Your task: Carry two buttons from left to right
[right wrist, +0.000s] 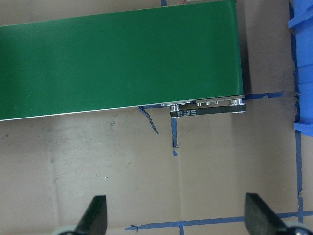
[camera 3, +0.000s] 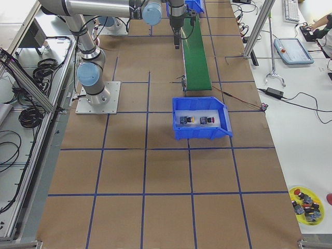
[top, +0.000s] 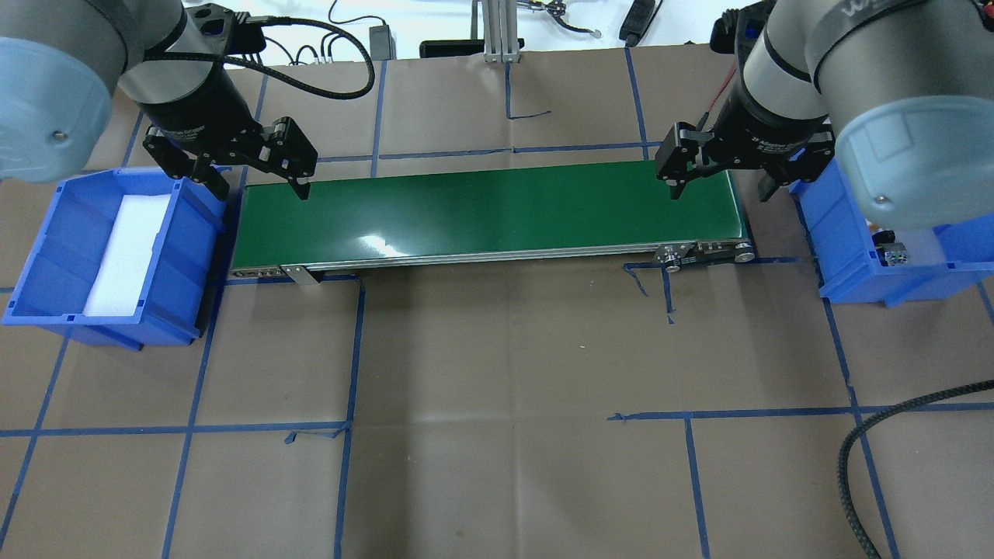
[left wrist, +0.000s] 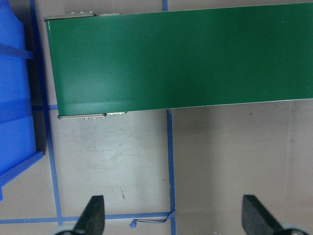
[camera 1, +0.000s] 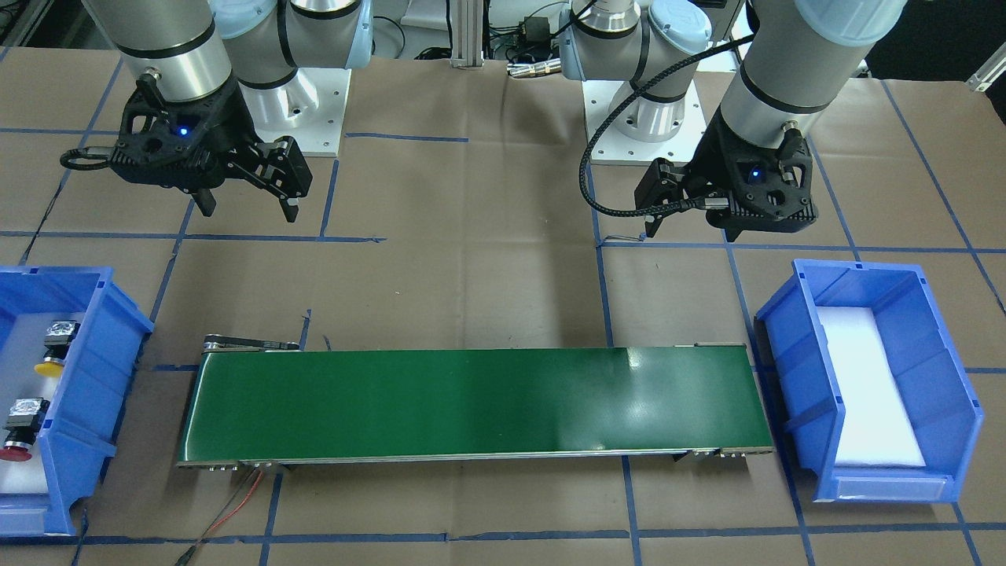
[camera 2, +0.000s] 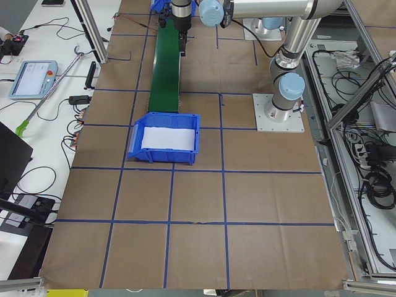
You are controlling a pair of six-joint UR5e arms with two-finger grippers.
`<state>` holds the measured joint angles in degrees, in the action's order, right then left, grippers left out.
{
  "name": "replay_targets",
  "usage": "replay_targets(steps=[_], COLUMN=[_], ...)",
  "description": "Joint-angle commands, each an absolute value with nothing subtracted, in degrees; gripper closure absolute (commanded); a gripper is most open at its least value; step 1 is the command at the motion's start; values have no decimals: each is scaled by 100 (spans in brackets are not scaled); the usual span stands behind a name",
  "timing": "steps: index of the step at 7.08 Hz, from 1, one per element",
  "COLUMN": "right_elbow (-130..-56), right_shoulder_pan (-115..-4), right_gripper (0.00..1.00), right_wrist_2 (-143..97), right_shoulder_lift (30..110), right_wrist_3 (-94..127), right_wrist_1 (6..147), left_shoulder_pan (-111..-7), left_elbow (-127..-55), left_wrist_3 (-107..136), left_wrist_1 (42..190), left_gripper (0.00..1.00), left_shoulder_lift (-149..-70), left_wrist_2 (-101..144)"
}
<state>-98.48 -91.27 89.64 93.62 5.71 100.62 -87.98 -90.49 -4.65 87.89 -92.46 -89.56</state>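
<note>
buttons: yellow button (camera 1: pixel 53 351) and red button (camera 1: pixel 19 434), domed caps, blocky bodies, lie in a blue plastic bin (camera 1: pixel 93 371); left gripper (left wrist: pixel 173 218) and right gripper (right wrist: pixel 174 216) jaws spread.

Flat green conveyor belt (right wrist: pixel 117 58) spanned the view, one end showing. Just under that end: metal roller bracket (right wrist: pixel 208 108) w/ black toothed strip. Blue plastic bin (right wrist: pixel 303 73) edge sat just past the belt end. Below the belt lay brown paper cover (right wrist: pixel 98 161) w/ blue tape lines (right wrist: pixel 172 132). Right gripper (right wrist: pixel 176 218) black fingertips (right wrist: pixel 95 215) stood wide apart, nothing btwn.

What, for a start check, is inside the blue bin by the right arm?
The bin holds a yellow button and a red button on a white pad covering its floor.
</note>
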Motion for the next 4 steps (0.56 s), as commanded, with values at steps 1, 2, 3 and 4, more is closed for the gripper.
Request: replay_targets(steps=[1, 2, 3, 4], right_elbow=[-9853, -9818, -9783, -9730], right_shoulder_pan=[-9141, -9141, -9141, -9141], right_gripper=[0, 0, 0, 0], right_wrist_2=[8921, 8903, 8895, 8886], right_shoulder_lift=[9492, 9457, 9422, 9396], right_wrist_3=[571, 563, 563, 562], right_wrist_1=[10063, 10081, 10116, 10108], left_shoulder_pan=[-8798, -8798, -8798, -8798], left_elbow=[-9053, -9053, -9053, -9053], left_wrist_3=[-457, -457, -457, -327], left_wrist_1=[8789, 8789, 8789, 8798], left_gripper=[0, 0, 0, 0], left_shoulder_lift=[-9246, -9246, -9246, -9237], left_wrist_2=[-8956, -8956, -8956, -8956])
